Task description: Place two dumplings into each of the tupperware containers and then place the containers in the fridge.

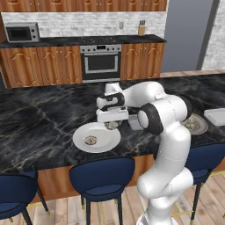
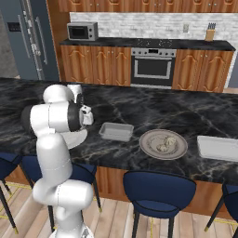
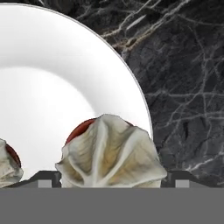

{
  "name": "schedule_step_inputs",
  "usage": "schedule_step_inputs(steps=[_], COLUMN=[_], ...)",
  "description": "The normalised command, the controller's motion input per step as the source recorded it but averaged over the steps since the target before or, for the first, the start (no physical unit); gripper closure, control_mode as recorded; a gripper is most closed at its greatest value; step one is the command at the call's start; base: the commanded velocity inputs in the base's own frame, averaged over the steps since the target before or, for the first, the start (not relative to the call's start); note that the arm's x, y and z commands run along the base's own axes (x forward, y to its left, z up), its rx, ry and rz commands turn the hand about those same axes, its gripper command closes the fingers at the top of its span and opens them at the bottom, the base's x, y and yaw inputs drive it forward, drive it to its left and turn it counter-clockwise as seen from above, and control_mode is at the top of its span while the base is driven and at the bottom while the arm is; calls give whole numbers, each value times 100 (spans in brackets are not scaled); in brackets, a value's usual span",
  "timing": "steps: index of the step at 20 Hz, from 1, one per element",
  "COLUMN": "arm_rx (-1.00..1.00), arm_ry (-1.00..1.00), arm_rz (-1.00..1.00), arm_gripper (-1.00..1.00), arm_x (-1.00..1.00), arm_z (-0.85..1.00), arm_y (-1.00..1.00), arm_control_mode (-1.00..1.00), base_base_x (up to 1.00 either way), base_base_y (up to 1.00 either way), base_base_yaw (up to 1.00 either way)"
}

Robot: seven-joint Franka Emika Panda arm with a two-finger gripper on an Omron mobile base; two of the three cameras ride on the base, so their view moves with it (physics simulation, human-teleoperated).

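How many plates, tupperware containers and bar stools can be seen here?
Plates: 2, white plate and grey plate.
Tupperware containers: 2, near container and far container.
Bar stools: 4.
Total: 8.

You are looking at a glossy white arm (image 1: 169, 145) built of rounded, swollen segments, each one showing soft grey shading along its underside. Dark, almost black discs and bands are capping its joints; the largest is sitting as a round black face (image 1: 148, 119) on the bulging elbow housing. Its hand (image 1: 112, 107) is showing as a boxy white block with a black band across it. From the other side, you are seeing the same white shells, with a black ring (image 2: 74, 117) wrapping the joint. No cables or markings are readable.
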Motion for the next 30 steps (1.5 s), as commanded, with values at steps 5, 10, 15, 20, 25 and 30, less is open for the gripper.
schedule_step_inputs(steps=[5, 10, 15, 20, 25, 30], arm_rx=[0, 0, 1, 0, 0, 0], arm_ry=[9, 7, 3, 1, 2, 5], arm_rz=[-1, 0, 0, 0, 0, 0], arm_gripper=[100, 100, 100, 100, 100, -100], arm_x=[0, 0, 8, 56, 47, 10], arm_z=[39, 24, 0, -25, -34, -42], arm_y=[-95, -95, -81, -6, 0, -2], arm_control_mode=[-100, -100, -100, -100, -100, -100], base_base_x=[0, 0, 0, 0, 0, 0], base_base_y=[0, 0, 0, 0, 0, 0], base_base_yaw=[0, 0, 0, 0, 0, 0])
